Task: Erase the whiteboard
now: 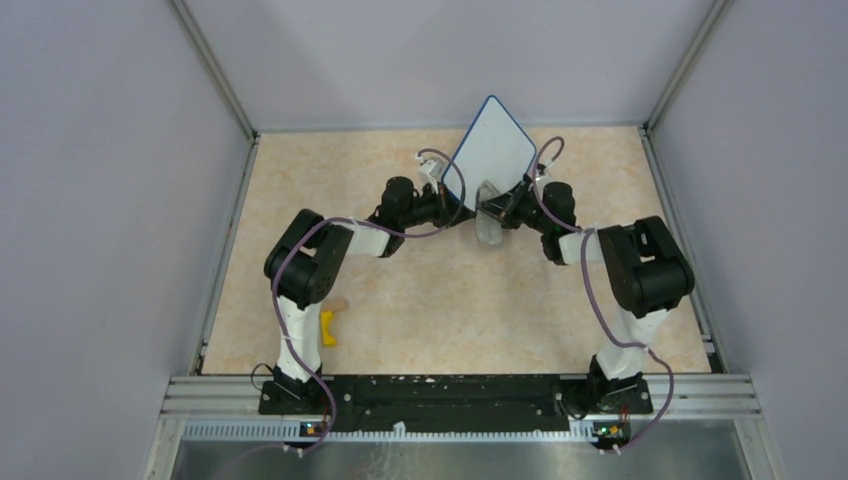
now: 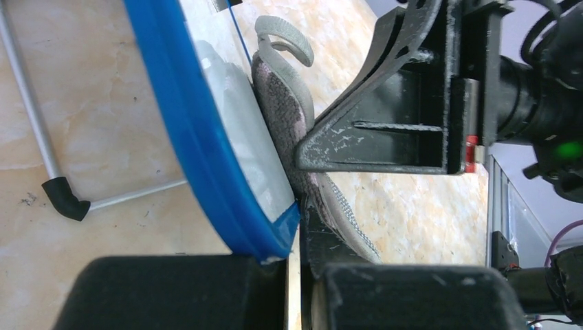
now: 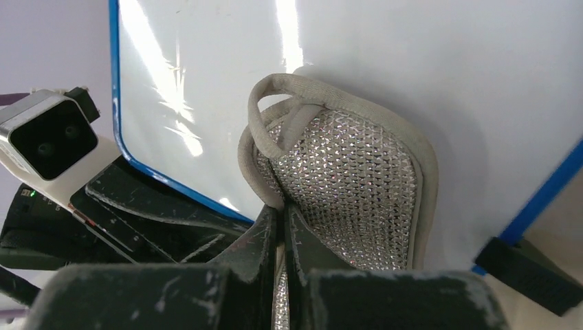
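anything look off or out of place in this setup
Nothing spilled or broken. The whiteboard is up in the air, tilted on one corner in the left gripper, and the right gripper holds a grey pad against it. A small yellow thing lies loose on the table beside the left arm.

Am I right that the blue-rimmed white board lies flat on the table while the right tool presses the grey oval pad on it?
Not flat: the top view shows the left tool holding the blue-rimmed white board raised; the rest stands.
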`<state>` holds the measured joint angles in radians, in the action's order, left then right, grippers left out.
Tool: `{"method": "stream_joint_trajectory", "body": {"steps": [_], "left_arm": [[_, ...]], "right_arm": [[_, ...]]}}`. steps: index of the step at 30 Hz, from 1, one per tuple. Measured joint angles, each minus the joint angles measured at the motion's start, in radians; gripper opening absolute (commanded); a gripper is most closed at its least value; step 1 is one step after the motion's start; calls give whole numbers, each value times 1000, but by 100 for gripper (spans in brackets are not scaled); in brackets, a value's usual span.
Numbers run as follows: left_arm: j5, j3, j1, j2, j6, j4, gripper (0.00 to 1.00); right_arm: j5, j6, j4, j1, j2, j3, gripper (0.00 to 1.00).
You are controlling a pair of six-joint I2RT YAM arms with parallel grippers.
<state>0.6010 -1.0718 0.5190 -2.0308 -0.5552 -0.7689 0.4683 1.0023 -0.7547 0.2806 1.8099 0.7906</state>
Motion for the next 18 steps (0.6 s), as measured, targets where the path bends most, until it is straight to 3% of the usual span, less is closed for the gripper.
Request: {"method": "stream_joint_trajectory", "body": {"steps": [8,11,16,18], "left_arm": [[5,0,3,0,2,-1,0],[4,0,10,2,9,-2,0],[3,0,6,2,8,2,0],[3,0,5,2,8,5,5]], "right_arm": [[66,20,-119,-147,95,-115,0],[71,10,-113,-148,82,-122,0],[39,-62,51,-130,-34,-119,0],[12,-117,164,-121,-123,-103,0]]}}
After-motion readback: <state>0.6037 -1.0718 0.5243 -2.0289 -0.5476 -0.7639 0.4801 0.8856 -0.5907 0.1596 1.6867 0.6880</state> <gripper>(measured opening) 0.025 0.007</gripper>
